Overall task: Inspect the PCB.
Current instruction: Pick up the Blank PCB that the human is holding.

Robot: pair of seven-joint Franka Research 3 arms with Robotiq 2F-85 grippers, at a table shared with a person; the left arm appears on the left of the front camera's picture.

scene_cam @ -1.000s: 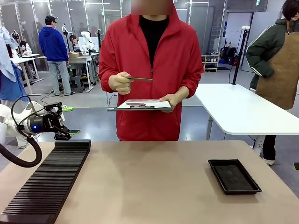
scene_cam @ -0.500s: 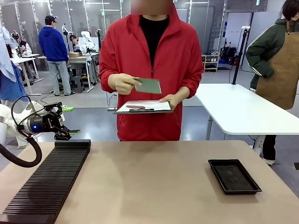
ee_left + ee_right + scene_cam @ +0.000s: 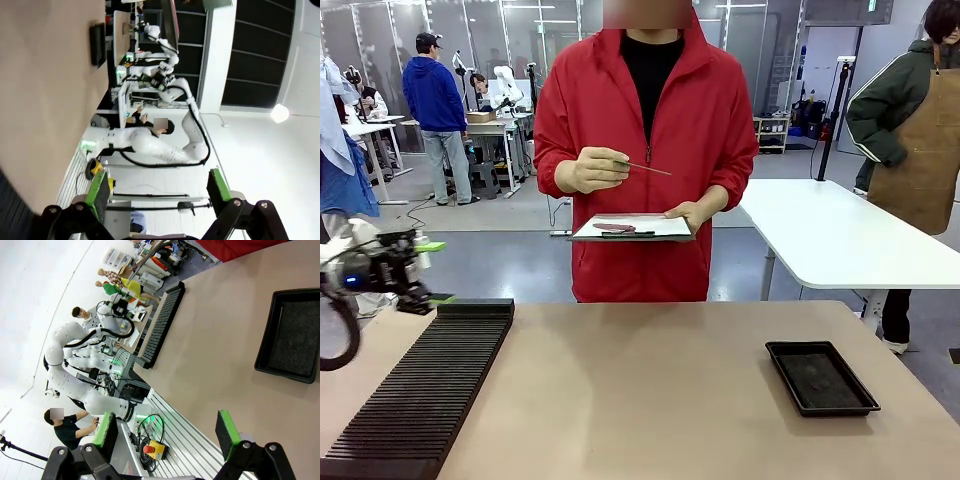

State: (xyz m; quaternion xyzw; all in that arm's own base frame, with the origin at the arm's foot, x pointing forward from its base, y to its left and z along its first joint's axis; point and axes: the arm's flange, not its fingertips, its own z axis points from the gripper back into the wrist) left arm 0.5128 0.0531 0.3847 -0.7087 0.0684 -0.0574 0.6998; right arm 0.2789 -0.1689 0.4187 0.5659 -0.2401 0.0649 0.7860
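On my front feed the light is bright and even, falling from overhead, so the table [image 3: 650, 390] carries only soft shadows, with a thin one around the black tray [image 3: 821, 377]. The person is sharp, but the left gripper [image 3: 435, 272] at the picture's edge is smeared with blur. The left wrist feed is contrasty: a lamp [image 3: 280, 113] flares white against the pale wall, the near tabletop is a soft, featureless blur, and straight lines bow toward the edges. The right wrist feed washes out to white in its upper left.
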